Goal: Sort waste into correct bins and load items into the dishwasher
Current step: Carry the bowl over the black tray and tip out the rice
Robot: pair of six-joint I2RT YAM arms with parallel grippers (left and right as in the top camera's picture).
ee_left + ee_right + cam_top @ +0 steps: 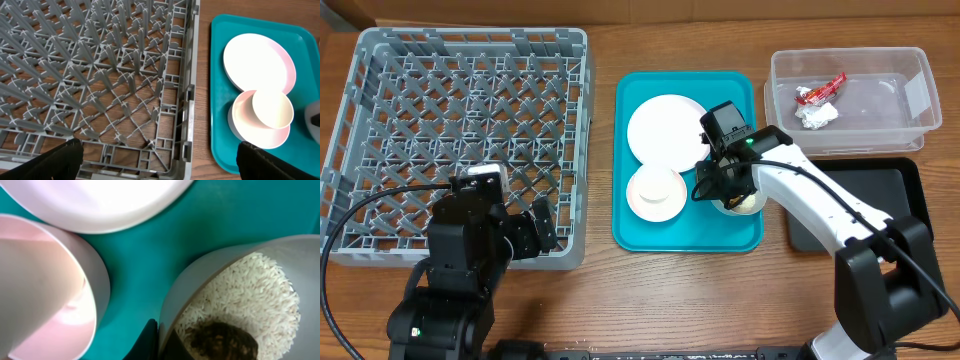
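Lifting the greyish bowl point(192, 292) from the teal tray point(150, 250), with the right gripper point(159, 341) pinched shut on its rim, demands a level, slow carry so the rice point(250, 295) and brown lump point(222, 340) stay inside.

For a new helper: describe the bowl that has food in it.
Find the teal tray beside the dish rack. At its right edge the right gripper pinches a greyish bowl. Unlike the pinkish bowl, it holds rice and a brown lump.
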